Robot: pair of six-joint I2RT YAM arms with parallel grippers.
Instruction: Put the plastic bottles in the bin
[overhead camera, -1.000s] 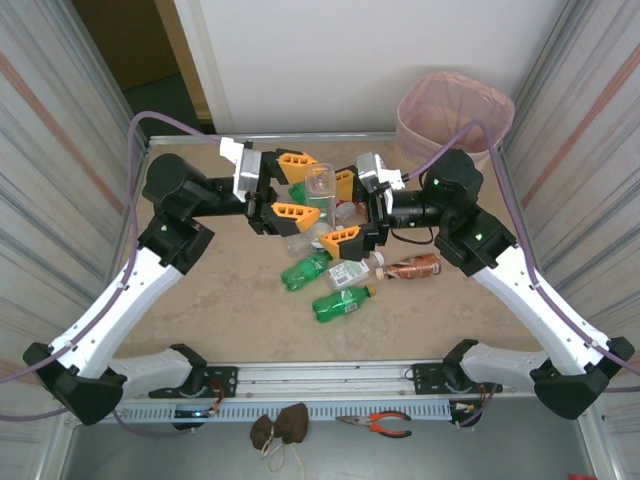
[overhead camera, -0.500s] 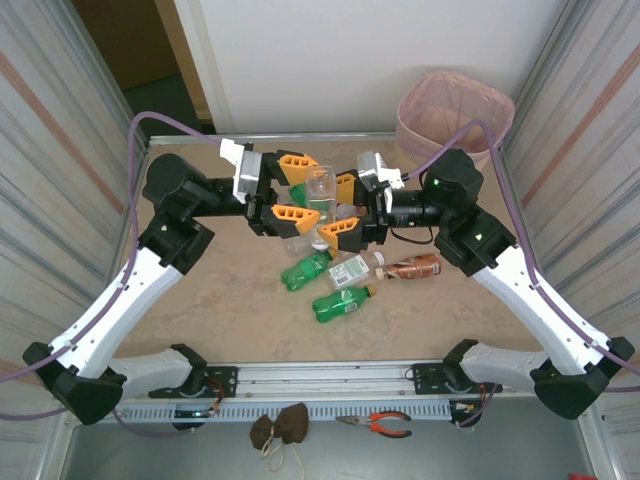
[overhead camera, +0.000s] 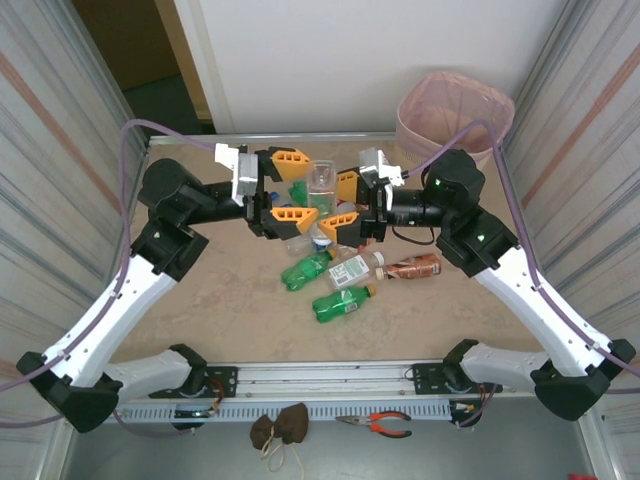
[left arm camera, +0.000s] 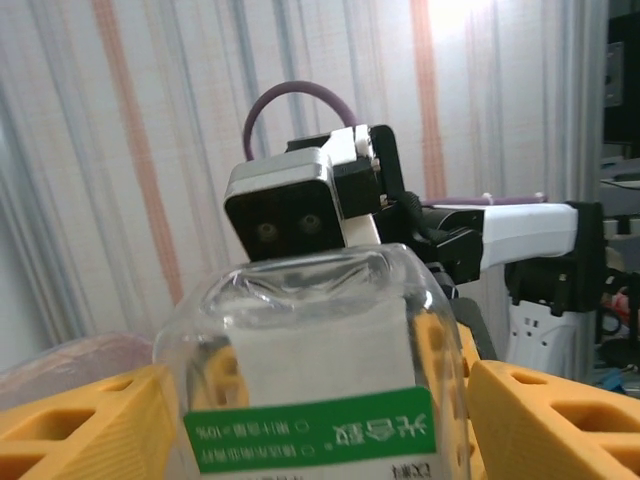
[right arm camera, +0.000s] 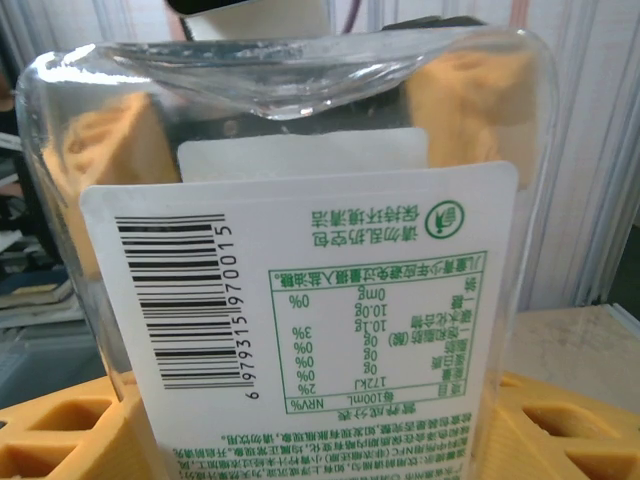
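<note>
Three green bottles (overhead camera: 305,270) from above; right-wrist barcode (right arm camera: 165,300) on clear bottle (right arm camera: 300,140)

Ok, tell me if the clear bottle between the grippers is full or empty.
Looks empty: the clear bottle shows no liquid, and things behind show straight through.

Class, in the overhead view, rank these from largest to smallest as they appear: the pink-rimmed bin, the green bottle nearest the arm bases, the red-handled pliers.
1. The bin, clearly largest.
2-3. The green bottle and the pliers look alike in length; the bottle is thicker, but too close to rank.
</note>
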